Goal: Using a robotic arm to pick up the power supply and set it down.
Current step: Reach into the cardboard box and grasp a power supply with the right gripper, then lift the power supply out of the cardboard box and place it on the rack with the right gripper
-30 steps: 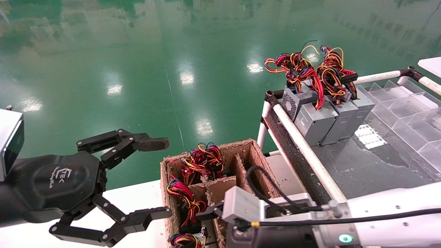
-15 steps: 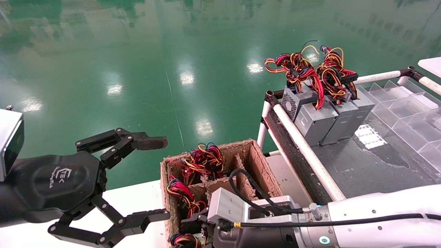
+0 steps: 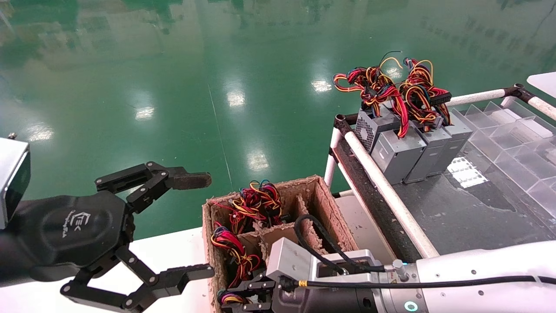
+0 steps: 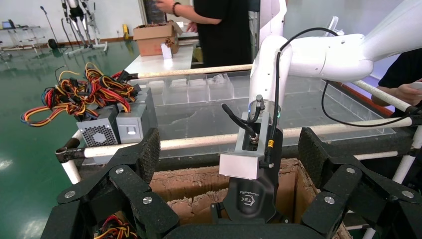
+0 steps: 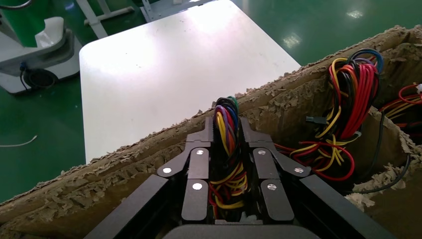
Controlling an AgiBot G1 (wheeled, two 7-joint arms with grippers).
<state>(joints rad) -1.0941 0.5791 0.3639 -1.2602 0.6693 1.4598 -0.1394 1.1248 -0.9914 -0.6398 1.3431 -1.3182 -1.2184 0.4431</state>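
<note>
My right gripper (image 3: 243, 296) reaches down into the near compartment of a brown cardboard box (image 3: 323, 198). Its fingers are shut on the power supply's wire bundle (image 5: 226, 149), a bunch of red, yellow, orange and purple wires pinched between the two black fingers (image 5: 198, 169). The power supply's grey metal body is hidden below the jaws. In the right wrist view my right gripper (image 5: 226, 130) sits just inside the box's ragged wall (image 5: 124, 167). My left gripper (image 3: 204, 226) hangs open to the left of the box, holding nothing.
Two more wire bundles (image 3: 256, 200) fill other compartments of the box. Several grey power supplies (image 3: 402, 150) with wires stand on the cart behind a white rail (image 3: 382, 182). Clear plastic dividers (image 3: 512, 143) lie farther right. The box stands on a white table (image 3: 173, 250).
My right arm has moved left and down into the box, and its fingers now grip the nearest wire bundle. The left arm has not moved.
</note>
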